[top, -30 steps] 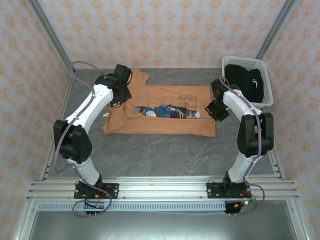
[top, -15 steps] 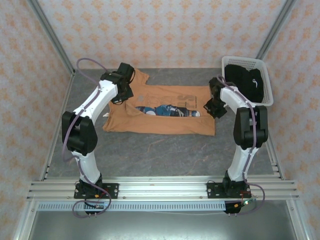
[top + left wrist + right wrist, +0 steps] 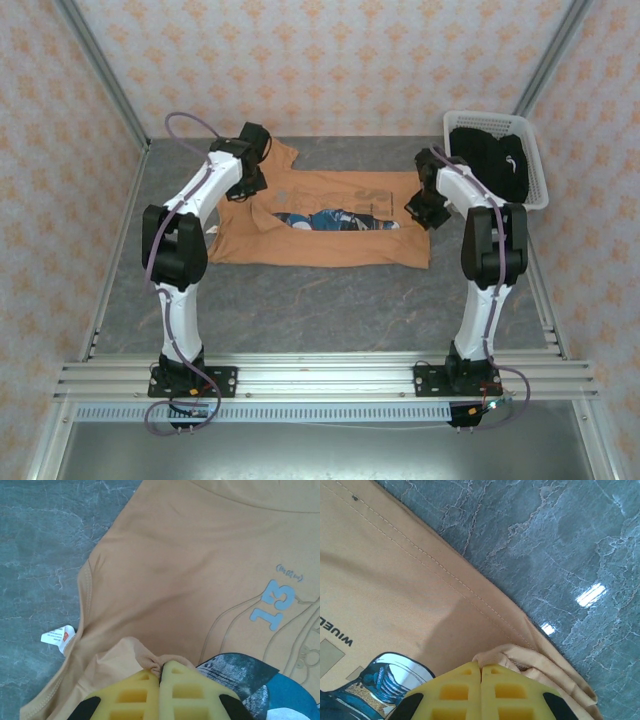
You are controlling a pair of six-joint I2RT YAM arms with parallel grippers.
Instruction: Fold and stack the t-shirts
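The orange-tan t-shirt (image 3: pixel 330 245) lies spread across the middle of the table, its near part folded over so that a strip of the blue-and-white print (image 3: pixel 335 220) shows. My left gripper (image 3: pixel 250 186) is shut on a pinched fold of the orange-tan t-shirt (image 3: pixel 190 575) near its sleeve end; the yellow fingertips (image 3: pixel 175 677) meet on the cloth. My right gripper (image 3: pixel 425 212) is shut on a bunched fold at the hem corner of the orange-tan t-shirt (image 3: pixel 395 590). The black t-shirt (image 3: pixel 488 160) with a white mark lies in the basket.
The white slotted basket (image 3: pixel 536 178) stands at the back right, close to the right arm. A white care label (image 3: pixel 57 637) sticks out from the shirt's edge onto the grey marbled table (image 3: pixel 560 555). Patterned walls close in the back and sides.
Both grippers have moved toward the far side of the table with the cloth in them, drawing the folded layer further over the shirt. Both arms have stretched out.
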